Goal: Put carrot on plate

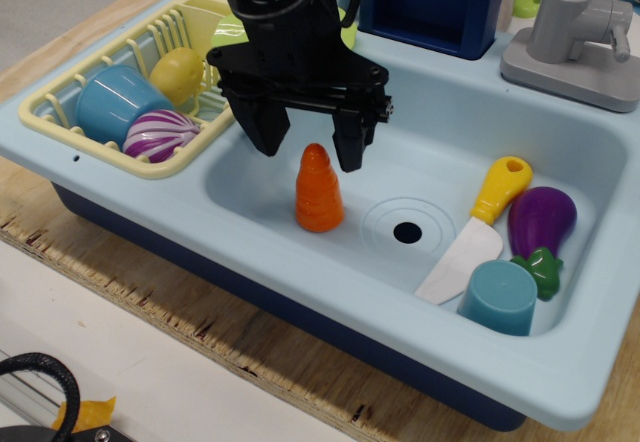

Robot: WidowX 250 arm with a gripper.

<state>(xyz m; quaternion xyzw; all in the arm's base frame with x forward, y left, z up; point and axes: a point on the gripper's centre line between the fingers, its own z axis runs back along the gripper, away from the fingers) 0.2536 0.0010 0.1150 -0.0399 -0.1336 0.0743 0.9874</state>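
Wooden bench carries a light-blue toy sink, and the carrot stands upright on the basin floor, left of the drain. Directly above its tip hangs the black tool, fingers spread apart and gripping nothing (one on each side). Only an edge of the lime-green plate shows in the yellow rack behind the arm.

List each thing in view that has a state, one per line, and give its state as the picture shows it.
hand: open, fingers either side of the carrot's tip
carrot: upright in the sink, not gripped
plate: in the rack, mostly hidden by the arm
knife: lying flat in the sink
sink cup: upside down
rack cup: on its side
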